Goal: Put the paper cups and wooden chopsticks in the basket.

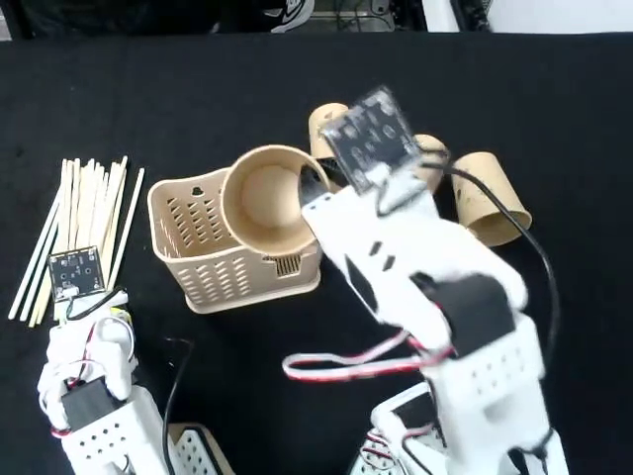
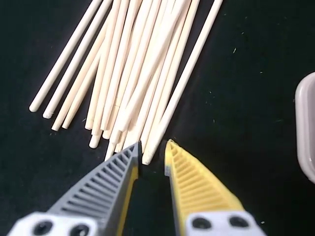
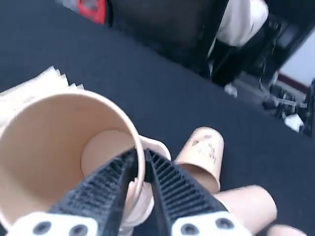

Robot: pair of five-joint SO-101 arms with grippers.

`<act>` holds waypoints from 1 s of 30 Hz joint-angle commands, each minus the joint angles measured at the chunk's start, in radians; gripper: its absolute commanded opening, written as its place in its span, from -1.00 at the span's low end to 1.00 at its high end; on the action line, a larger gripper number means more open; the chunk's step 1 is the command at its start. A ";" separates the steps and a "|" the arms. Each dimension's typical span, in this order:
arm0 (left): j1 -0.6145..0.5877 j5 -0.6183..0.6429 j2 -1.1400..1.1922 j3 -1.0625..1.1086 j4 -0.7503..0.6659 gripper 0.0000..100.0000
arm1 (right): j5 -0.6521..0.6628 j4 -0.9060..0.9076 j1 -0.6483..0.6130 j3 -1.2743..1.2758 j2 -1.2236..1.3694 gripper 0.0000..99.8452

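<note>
My right gripper is shut on the rim of a tan paper cup. It holds that cup tilted over the cream perforated basket, mouth facing up. Three more paper cups lie on their sides behind the right arm: one beyond the basket, one partly hidden, one at the right. A bundle of wooden chopsticks lies left of the basket. My left gripper stands open at the near ends of the chopsticks, with one stick's end just between its tips.
The table is covered in black cloth. The basket's wall stands close beside the left gripper. A red-and-white cable loops in front of the right arm. Clutter sits beyond the table's far edge.
</note>
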 commanded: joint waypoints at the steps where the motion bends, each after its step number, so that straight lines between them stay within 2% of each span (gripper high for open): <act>1: 0.008 -0.003 -0.008 0.001 -0.026 -0.80 | -0.005 -0.055 -0.009 -0.039 0.064 -0.98; 5: 0.008 -0.003 -0.008 0.001 -0.026 -0.80 | -0.002 -0.057 -0.009 -0.045 0.096 -0.94; 9: 0.010 -0.003 -0.008 0.001 -0.026 -0.80 | 0.044 -0.035 -0.008 -0.041 0.107 -0.52; 12: 0.010 -0.003 -0.008 0.002 -0.026 -0.80 | 0.112 -0.026 -0.011 -0.048 0.101 -0.32; 17: 0.010 -0.003 -0.008 0.007 -0.026 -0.80 | 0.115 0.058 0.054 -0.151 0.099 -0.36; 22: 0.010 -0.003 -0.008 0.008 -0.028 -0.80 | 0.387 0.126 0.233 -0.102 0.108 -0.38; 26: 0.012 -0.003 -0.008 0.008 -0.028 -0.80 | 0.589 -0.078 0.379 0.176 0.107 -0.38; 30: 0.012 -0.003 -0.008 0.008 -0.028 -0.80 | 0.672 -0.413 0.434 0.493 0.108 -0.38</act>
